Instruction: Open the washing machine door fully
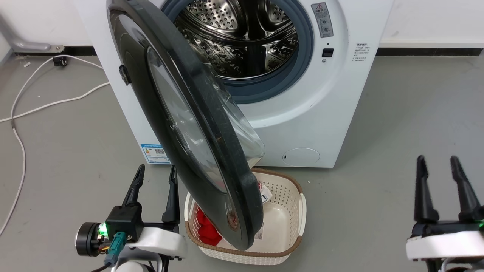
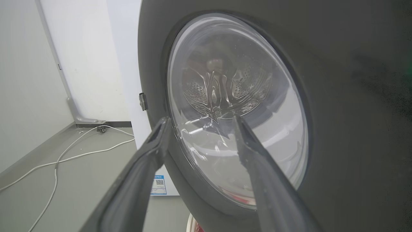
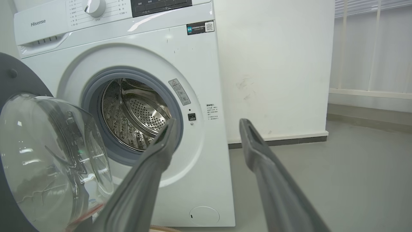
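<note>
The white washing machine (image 1: 314, 109) stands ahead with its steel drum (image 1: 242, 37) exposed. Its black round washing machine door (image 1: 211, 151), hinged on the left, swings out towards me about edge-on, its glass bowl bulging to the right. My left gripper (image 1: 157, 172) is open just left of the door's outer face, apart from it. In the left wrist view the left gripper (image 2: 199, 120) points at the washing machine door (image 2: 338, 96) and its window. My right gripper (image 1: 438, 162) is open at the lower right, far from the machine. The right wrist view shows the right gripper (image 3: 207, 124), the washing machine (image 3: 199, 80) and the washing machine door (image 3: 13, 80).
A cream laundry basket (image 1: 291, 196) with a red cloth (image 1: 208, 230) sits on the floor under the door's lower edge. White cables (image 1: 56, 102) lie on the grey floor at left. Open floor spreads to the right of the machine.
</note>
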You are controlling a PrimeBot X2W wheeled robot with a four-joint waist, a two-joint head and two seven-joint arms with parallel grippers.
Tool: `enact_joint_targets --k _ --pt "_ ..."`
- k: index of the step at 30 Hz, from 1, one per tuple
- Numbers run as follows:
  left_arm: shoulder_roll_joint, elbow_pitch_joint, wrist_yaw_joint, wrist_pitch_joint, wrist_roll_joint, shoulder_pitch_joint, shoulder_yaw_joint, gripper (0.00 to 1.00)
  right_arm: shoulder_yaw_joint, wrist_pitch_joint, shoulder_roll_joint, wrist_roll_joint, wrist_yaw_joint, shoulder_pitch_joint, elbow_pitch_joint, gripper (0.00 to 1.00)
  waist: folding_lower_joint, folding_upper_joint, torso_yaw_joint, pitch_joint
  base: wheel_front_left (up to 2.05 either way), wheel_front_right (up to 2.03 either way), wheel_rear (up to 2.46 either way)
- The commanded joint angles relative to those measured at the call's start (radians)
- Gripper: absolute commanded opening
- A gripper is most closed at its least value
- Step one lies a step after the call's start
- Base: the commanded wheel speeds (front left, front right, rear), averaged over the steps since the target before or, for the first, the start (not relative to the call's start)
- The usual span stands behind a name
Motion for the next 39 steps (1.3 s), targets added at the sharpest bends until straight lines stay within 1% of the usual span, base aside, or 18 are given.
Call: enact_joint_targets --k 1,3,7,15,24,25,27,28,34,39 --pt "0.001 -0.002 -0.003 -0.003 0.004 0.004 0.002 1.00 0.008 0.006 0.007 -0.067 0.000 0.027 -0.017 1.00 0.0000 -0.0001 -0.001 -0.002 0.00 0.00 0.00" --pt "0.001 -0.003 -0.004 -0.003 0.003 0.009 0.003 1.00 0.022 0.009 0.011 -0.128 0.000 0.047 -0.025 1.00 0.0000 -0.0001 -0.001 -0.004 0.00 0.00 0.00" --pt "0.001 -0.002 -0.006 -0.003 0.005 0.011 0.003 1.00 0.037 0.013 0.015 -0.189 0.000 0.081 -0.010 1.00 0.0000 -0.0001 -0.002 -0.006 0.00 0.00 0.00" --pt "0.001 0.000 -0.013 -0.003 0.010 0.009 0.005 1.00 0.059 -0.001 0.017 -0.164 0.000 0.096 0.046 1.00 0.0000 -0.0001 -0.006 -0.007 0.00 0.00 0.00" --pt "0.001 0.003 -0.015 -0.003 0.011 0.010 0.006 1.00 0.061 -0.012 0.017 -0.165 0.000 0.074 0.068 1.00 0.0000 -0.0001 -0.010 -0.006 0.00 0.00 0.00" --pt "0.001 0.004 -0.016 -0.003 0.010 0.010 0.007 0.88 0.060 -0.013 0.017 -0.165 0.000 0.073 0.069 1.00 0.0000 -0.0001 -0.010 -0.006 0.00 0.00 0.00" --pt "0.001 0.007 -0.018 -0.003 0.006 0.008 0.006 0.10 0.061 -0.015 0.017 -0.162 0.000 0.072 0.071 1.00 0.0000 -0.0001 -0.009 -0.005 0.00 0.00 0.00" --pt "0.001 0.008 -0.021 -0.003 0.005 0.007 0.006 0.00 0.062 -0.016 0.017 -0.162 0.000 0.071 0.071 1.00 0.0000 -0.0001 -0.009 -0.004 0.00 0.00 0.00" --pt "0.001 0.013 -0.024 -0.003 0.005 0.003 0.005 0.00 0.060 -0.018 0.017 -0.154 0.000 0.068 0.077 1.00 0.0000 -0.0001 -0.008 -0.002 0.00 0.00 0.00" --pt "0.001 -0.031 -0.019 -0.003 0.002 -0.014 0.004 0.00 0.054 -0.019 0.017 -0.147 0.000 0.067 0.082 1.00 0.0000 -0.0001 -0.007 -0.001 0.00 0.00 0.00"
